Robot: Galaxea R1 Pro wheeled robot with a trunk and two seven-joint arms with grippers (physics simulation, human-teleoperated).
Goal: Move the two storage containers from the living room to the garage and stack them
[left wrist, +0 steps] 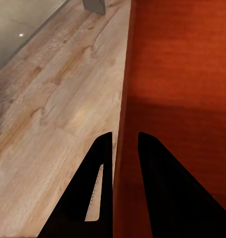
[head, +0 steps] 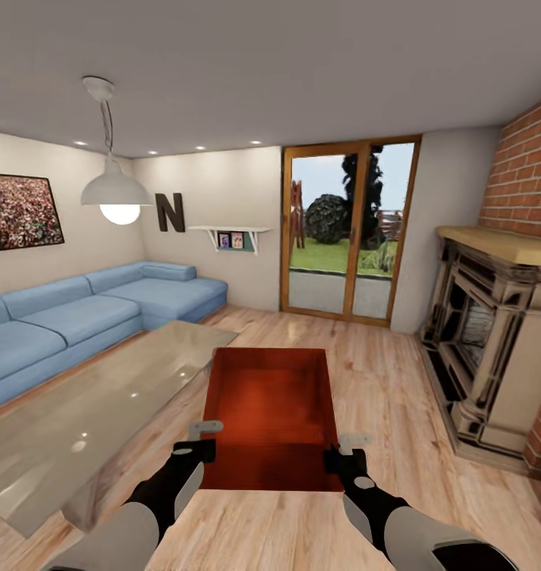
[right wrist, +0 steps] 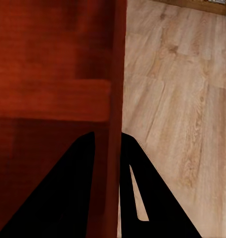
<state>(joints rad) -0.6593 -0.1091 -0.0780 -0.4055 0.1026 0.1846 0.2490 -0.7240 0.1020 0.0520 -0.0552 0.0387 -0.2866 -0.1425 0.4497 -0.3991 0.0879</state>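
One orange-red storage container point(head: 270, 404) is held up in front of me over the light wood floor of the living room. My left gripper point(head: 208, 447) is shut on its left wall. My right gripper point(head: 335, 454) is shut on its right wall. In the left wrist view, the left gripper point(left wrist: 125, 140) straddles the thin wall of the container point(left wrist: 182, 74), one finger inside and one outside. The right wrist view shows the right gripper point(right wrist: 109, 140) pinching the container point(right wrist: 48, 59) the same way. The second container and the garage are out of view.
A glass coffee table point(head: 88, 412) stands close on the left, with a blue corner sofa point(head: 80, 309) behind it. A brick fireplace point(head: 493, 341) fills the right side. A glazed wooden door point(head: 346, 238) lies straight ahead across open plank floor point(head: 381, 373). A pendant lamp point(head: 116, 194) hangs at the left.
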